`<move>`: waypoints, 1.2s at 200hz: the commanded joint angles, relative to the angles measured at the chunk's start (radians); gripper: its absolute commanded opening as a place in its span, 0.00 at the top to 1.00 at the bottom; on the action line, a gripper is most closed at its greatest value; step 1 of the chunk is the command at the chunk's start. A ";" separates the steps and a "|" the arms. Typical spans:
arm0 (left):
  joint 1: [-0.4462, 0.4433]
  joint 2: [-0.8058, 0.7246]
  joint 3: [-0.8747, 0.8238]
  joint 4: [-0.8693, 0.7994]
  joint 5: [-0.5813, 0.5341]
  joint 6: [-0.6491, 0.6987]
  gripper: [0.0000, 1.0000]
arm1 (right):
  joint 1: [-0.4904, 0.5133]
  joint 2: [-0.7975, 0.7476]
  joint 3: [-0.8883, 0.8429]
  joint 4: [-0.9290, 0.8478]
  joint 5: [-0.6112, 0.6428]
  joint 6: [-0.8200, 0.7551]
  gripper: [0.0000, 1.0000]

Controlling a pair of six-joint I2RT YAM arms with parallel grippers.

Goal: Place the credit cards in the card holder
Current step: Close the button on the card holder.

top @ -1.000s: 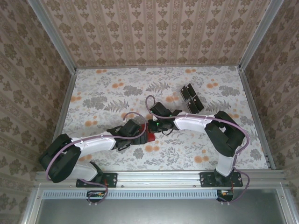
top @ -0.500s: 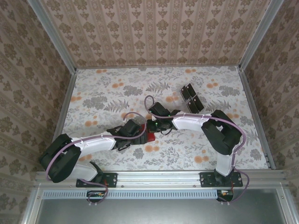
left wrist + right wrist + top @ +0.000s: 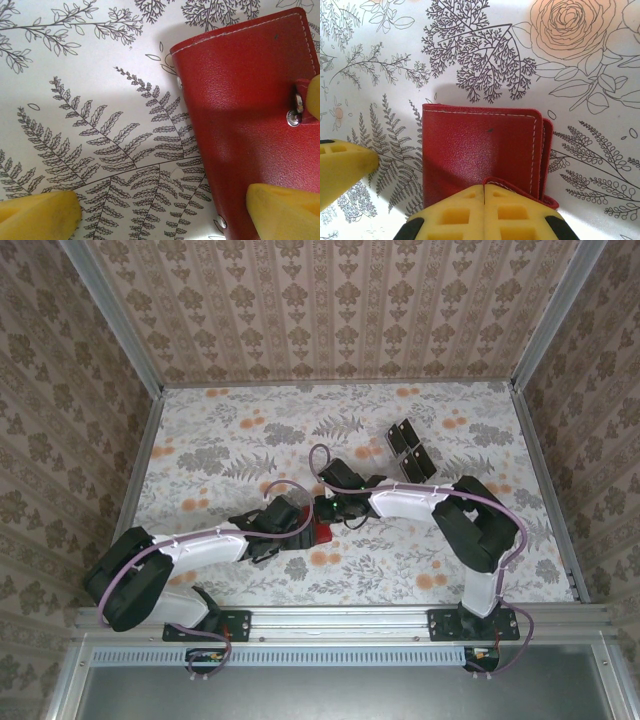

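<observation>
**Card holder lies closed between the two pincers, cards apart from it**

You see the card holder (image 3: 322, 532) flat on the flowered tabletop (image 3: 220, 440), closed, with its red outside up. It is the landmark for the rest.

The left pincer (image 3: 162, 207) comes at the card holder from the left side in the top view. It stands wide and holds nothing. In the left wrist view one yellow finger (image 3: 285, 210) is over the lower edge of the card holder. The other finger (image 3: 35, 215) is well apart from it, over the bare fern print. I cannot tell if the first finger touches the leather.

The right pincer (image 3: 484, 192) comes at the card holder from the far right side in the top view. Its two yellow pads are pressed together, with no gap between them. In the right wrist view the tips are at the near edge of the card holder, and the red closure tab (image 3: 517, 186) curls against them. I cannot tell if the tab is pinched between the pads or only lies on them.

The credit cards (image 3: 407, 451) are beyond the card holder and to its right in the top view, well apart from it. They lie as a dark group in two short rows.
</observation>
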 commanded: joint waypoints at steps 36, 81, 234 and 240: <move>0.026 0.096 -0.064 0.010 -0.051 0.020 0.02 | 0.007 -0.042 -0.011 -0.035 0.000 0.011 1.00; 0.026 0.095 -0.066 0.009 -0.050 0.019 0.02 | 0.008 -0.035 -0.032 -0.026 -0.001 0.016 1.00; 0.032 0.014 -0.069 -0.004 -0.040 0.019 0.02 | 0.016 0.078 -0.002 -0.026 -0.014 0.018 1.00; 0.039 -0.007 -0.070 -0.012 -0.041 0.018 0.02 | 0.016 0.081 -0.004 -0.026 -0.014 0.018 1.00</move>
